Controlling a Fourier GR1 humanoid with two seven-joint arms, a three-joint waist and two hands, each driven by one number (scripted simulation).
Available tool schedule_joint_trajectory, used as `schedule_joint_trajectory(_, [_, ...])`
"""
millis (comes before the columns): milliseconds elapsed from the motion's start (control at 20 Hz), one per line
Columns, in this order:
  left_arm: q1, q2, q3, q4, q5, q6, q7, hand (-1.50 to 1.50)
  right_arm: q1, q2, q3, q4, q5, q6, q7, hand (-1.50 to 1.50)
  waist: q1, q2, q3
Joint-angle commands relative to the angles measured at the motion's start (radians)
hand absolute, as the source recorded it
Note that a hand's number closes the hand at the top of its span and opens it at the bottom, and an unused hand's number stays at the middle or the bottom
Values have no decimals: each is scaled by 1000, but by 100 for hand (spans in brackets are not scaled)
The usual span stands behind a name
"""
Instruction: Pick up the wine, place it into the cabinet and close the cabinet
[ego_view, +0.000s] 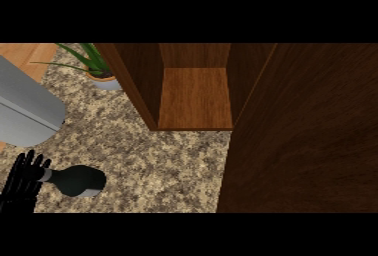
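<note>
The wine bottle (80, 181) is dark with a pale neck and sits on the speckled counter at the lower left. Its neck points left toward my left hand (22, 182). That hand comes in from the lower left edge with its fingers straight and open, right beside the neck. Whether it touches the neck I cannot tell. The wooden cabinet (196, 97) stands open at the top centre with a bare shelf inside. Its dark door (303, 130) is swung out toward me and fills the right side of the view. My right hand does not show.
A large grey metal object (26, 110) lies at the left edge. A potted green plant (100, 72) stands just left of the cabinet. Speckled counter (162, 170) stretches between the bottle and the cabinet's front.
</note>
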Motion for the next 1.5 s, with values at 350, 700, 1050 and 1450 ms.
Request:
schedule_joint_trajectory(350, [-87,25,5,301,-81,-28,-169,-150,-95,-10,23,-83,-34,-53,154,-150,0,-1,-1])
schedule_joint_trajectory(700, [-187,45,10,516,-95,-53,-270,-150,5,5,17,-101,-41,-24,67,-150,1,1,0])
schedule_joint_trajectory(1050, [-286,99,6,725,-130,-102,-390,-150,-91,-31,-17,-113,-57,-68,174,-150,-5,0,-1])
schedule_joint_trajectory(1450, [-359,90,17,803,-85,-96,-398,150,-4,3,25,-98,-37,-58,83,-150,-1,1,0])
